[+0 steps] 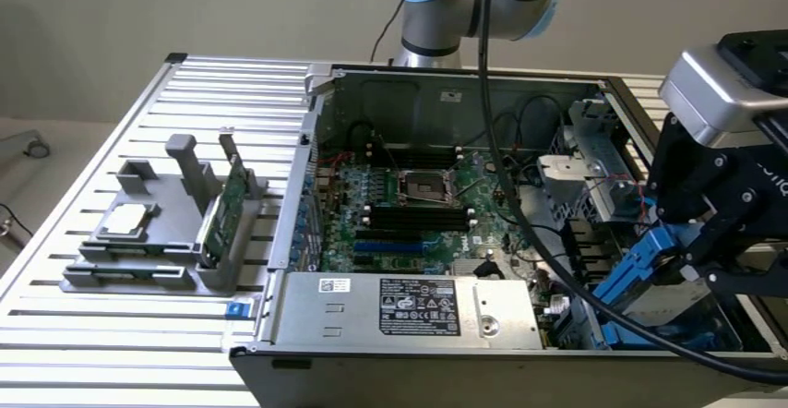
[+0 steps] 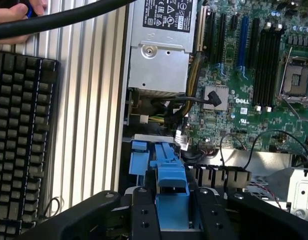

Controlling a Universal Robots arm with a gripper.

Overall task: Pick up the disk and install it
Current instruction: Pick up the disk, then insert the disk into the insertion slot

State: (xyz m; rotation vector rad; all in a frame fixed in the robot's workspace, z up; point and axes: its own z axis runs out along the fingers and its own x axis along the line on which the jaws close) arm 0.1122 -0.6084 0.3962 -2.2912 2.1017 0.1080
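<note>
A plain pale wall [image 1: 221,11] stands behind the table [image 1: 99,353], well apart from the fingers [image 2: 143,215]. The table is silver metal, its top made of long ribbed slats that run away from the fingers. Past its edge, farthest from the fingers, lies a pale floor [image 1: 37,196]. A black keyboard [image 2: 23,140] lies next to the slats, off to one side of the fingers. The light is soft and even.
</note>
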